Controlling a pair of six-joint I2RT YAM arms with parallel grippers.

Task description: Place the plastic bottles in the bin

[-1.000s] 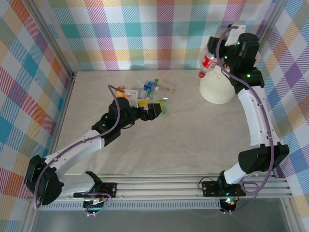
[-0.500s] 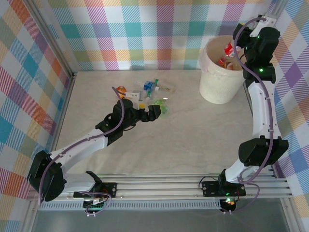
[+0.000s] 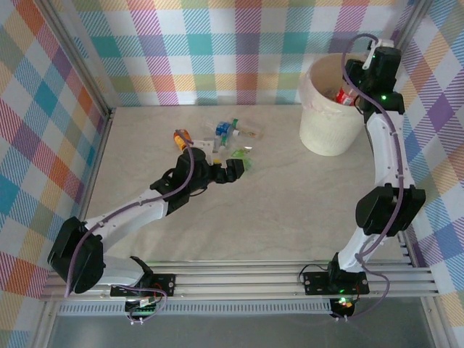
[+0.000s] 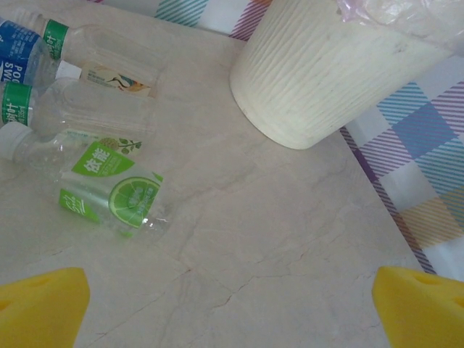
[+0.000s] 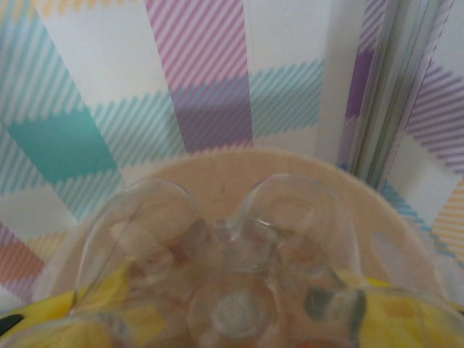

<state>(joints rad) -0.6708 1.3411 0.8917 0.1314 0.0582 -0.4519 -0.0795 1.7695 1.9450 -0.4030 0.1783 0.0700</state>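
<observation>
right gripper (image 3: pixel 353 93): closed on the red-labelled bottle (image 3: pixel 344 95). In the wrist view its yellow pads (image 5: pixel 51 319) press the clear body from both sides, and the bottle's ridged base faces the camera.
bin (image 3: pixel 326 127): a cream-white bucket at the table's far right corner, with a thin liner (image 4: pixel 384 14) over its rim. The held bottle sits within its mouth, towards the right of the rim. The arm hides whatever else is inside.
left gripper (image 3: pixel 235 168): jaws spread fully wide with nothing between them, well above the table (image 4: pixel 275 239).
lime-labelled bottle (image 4: pixel 109 192): on its side just ahead of the left gripper, nearer the pad at the left of the wrist view, not touching it.
green-banded bottle (image 4: pixel 80 109): clear, just beyond the lime one, towards the far edge.
blue-labelled bottle (image 4: pixel 18 61): farther on, beside the green-banded one.
orange bottle (image 3: pixel 183 136): at the left end of the group.
bin from left gripper: well apart, ahead and to the right.
change: a second ago the right gripper held the bottle at the bin's left side, and the arm covered the mouth. It has since swung across to the right rim. The left gripper is in much the same spot, jaws just as wide.
</observation>
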